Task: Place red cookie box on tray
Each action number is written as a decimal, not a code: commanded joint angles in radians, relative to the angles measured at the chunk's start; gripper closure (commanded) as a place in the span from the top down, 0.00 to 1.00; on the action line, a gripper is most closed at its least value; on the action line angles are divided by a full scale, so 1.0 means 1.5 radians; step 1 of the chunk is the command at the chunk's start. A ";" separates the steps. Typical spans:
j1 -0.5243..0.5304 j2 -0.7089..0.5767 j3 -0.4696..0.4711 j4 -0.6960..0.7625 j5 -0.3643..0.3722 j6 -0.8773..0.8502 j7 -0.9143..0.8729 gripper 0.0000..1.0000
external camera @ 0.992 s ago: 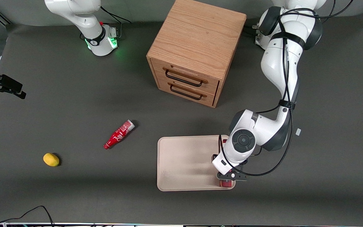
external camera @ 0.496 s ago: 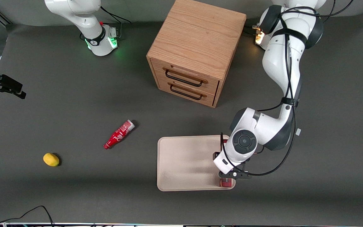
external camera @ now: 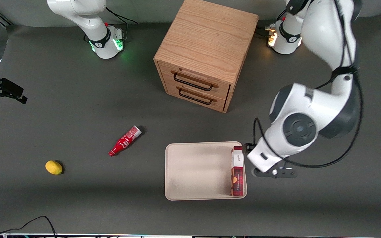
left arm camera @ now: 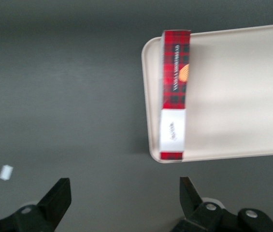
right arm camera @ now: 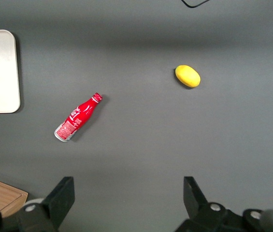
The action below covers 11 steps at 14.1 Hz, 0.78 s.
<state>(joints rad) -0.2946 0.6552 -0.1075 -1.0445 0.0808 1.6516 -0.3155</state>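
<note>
The red cookie box (external camera: 237, 172) lies flat in the tray (external camera: 193, 170), along the tray's edge toward the working arm's end, with its white end panel pointing at the drawer cabinet. Nothing touches it. In the left wrist view the box (left arm camera: 175, 94) rests just inside the rim of the tray (left arm camera: 242, 96). My left gripper (external camera: 271, 172) hangs above the bare table beside the tray, off the box toward the working arm's end. Its two fingers stand wide apart, so the gripper (left arm camera: 124, 193) is open with only grey table between them.
A wooden two-drawer cabinet (external camera: 207, 56) stands farther from the front camera than the tray. A small red bottle (external camera: 125, 141) and a yellow lemon (external camera: 54, 167) lie toward the parked arm's end. A small white scrap (left arm camera: 6, 172) lies on the table near the gripper.
The gripper has let go of the box, risen and swung off the tray toward the working arm's end. The box now lies fully visible in the tray.
</note>
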 commanded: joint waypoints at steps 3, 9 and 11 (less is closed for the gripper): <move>0.048 -0.262 0.050 -0.381 -0.014 0.098 0.122 1.00; 0.043 -0.429 0.172 -0.517 -0.005 0.066 0.232 1.00; 0.042 -0.459 0.185 -0.508 0.009 0.028 0.233 1.00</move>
<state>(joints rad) -0.2157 0.0466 0.1535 -1.7609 0.0772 1.7231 0.0222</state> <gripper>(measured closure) 0.000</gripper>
